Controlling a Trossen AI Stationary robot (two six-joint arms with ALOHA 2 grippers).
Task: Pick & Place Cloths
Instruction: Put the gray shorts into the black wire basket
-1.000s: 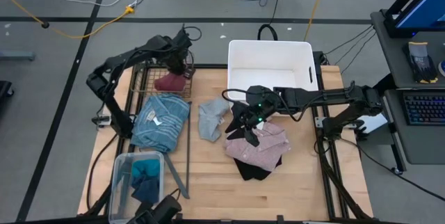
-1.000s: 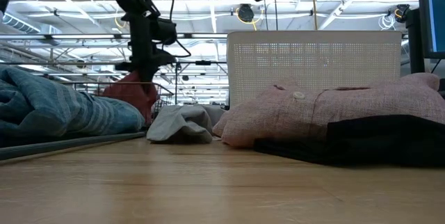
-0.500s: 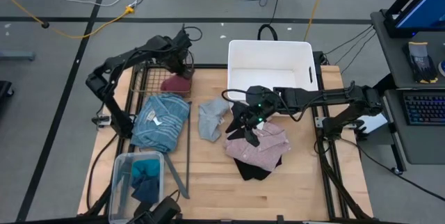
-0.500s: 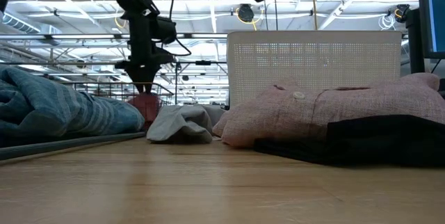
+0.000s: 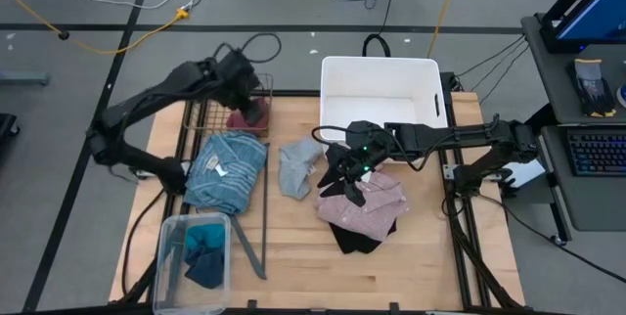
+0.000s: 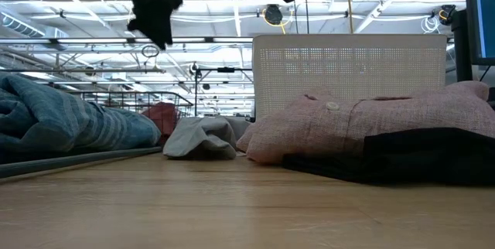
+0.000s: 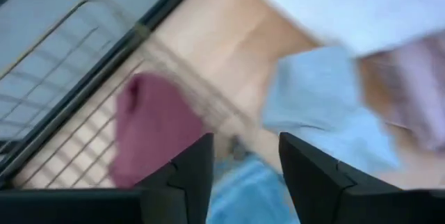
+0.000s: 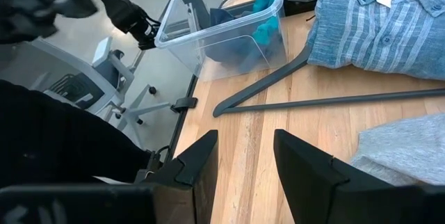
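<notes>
My left gripper (image 5: 245,88) hangs open and empty above the crumpled maroon cloth (image 5: 245,116), which lies in the wire basket (image 5: 201,119), so that drop looks done. My right gripper (image 5: 337,176) waits part-open, holding nothing, above the folded pink shirt (image 5: 372,205).

The view from above is evenly lit and clear, with only soft shadows on the pale wooden desk (image 5: 293,256). In the low view, bright ceiling lights glare white behind the dark arm. The left wrist view is smeared all over, so the dark red cloth (image 7: 149,126) looks fuzzy.
</notes>
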